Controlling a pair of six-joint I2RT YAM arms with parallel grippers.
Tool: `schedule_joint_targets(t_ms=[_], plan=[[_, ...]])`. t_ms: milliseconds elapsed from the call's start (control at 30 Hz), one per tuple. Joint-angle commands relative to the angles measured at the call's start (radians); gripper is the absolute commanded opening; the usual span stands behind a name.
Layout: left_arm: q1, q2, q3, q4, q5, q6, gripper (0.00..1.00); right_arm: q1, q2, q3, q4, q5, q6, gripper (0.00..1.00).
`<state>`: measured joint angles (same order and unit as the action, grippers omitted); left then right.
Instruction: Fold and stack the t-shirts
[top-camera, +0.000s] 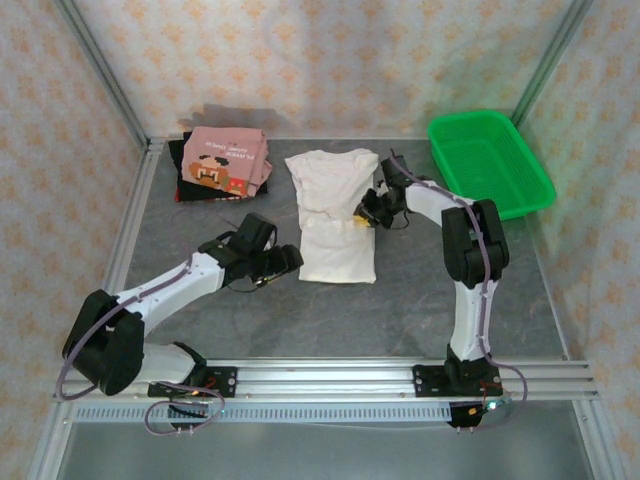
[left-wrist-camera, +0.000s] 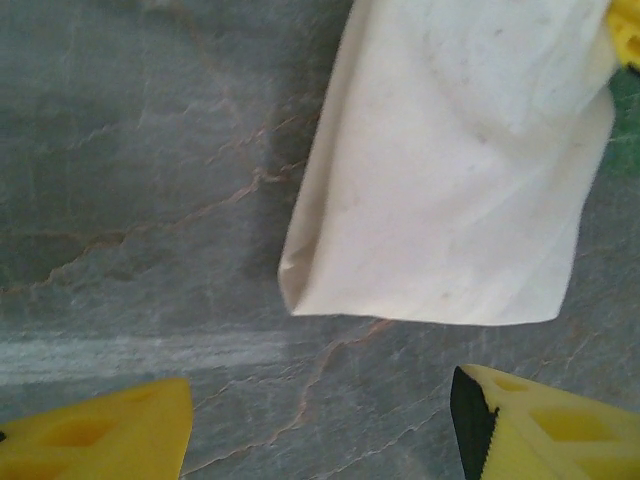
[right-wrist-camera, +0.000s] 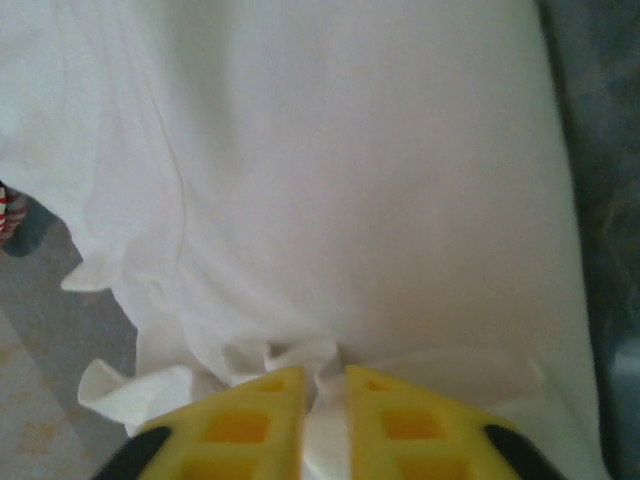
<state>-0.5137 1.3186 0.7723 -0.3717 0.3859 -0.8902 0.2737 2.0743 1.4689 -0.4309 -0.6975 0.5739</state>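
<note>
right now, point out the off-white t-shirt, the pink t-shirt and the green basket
off-white t-shirt (top-camera: 335, 215), top external view, middle of the folded cloth
pink t-shirt (top-camera: 228, 148), top external view, pink cloth above the printed face
green basket (top-camera: 488, 160), top external view, bare floor inside

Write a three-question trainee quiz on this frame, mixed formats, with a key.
1. True or false: the pink t-shirt lies on top of the black t-shirts.
2. What is the right pincer pinching? A) the off-white t-shirt B) the green basket C) nothing
3. Fill in: the left pincer hovers over the table by the off-white t-shirt's corner with its jaws ____.

Key: 1 true; 2 A; 3 open
</note>
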Motion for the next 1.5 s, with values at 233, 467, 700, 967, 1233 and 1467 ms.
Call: schedule_joint_targets(t_ms=[233,467,700,967,1233,1467], plan=[[-0.025,-0.024,-0.086,0.171,-0.006,-0.136,0.73,-0.012,-0.277,-0.116,-0.107,0.051,-0.076,0.45],[-0.035,0.070,-0.083,0.248,0.027,-0.198,0.72,-0.011,-0.485,-0.440,-0.100,-0.073,-0.033,0.55],[-0.062,0.150,-0.062,0.258,0.031,-0.231,0.71,0.006,-0.590,-0.678,0.059,-0.126,0.083,0.56],[-0.071,0.185,-0.089,0.381,0.016,-0.293,0.69,0.024,-0.637,-0.780,0.121,-0.131,0.123,0.56],[-0.088,0.249,-0.058,0.406,0.003,-0.303,0.64,0.032,-0.599,-0.790,0.182,-0.134,0.156,0.56],[-0.088,0.312,-0.012,0.438,-0.007,-0.311,0.53,0.040,-0.533,-0.780,0.251,-0.145,0.192,0.53]])
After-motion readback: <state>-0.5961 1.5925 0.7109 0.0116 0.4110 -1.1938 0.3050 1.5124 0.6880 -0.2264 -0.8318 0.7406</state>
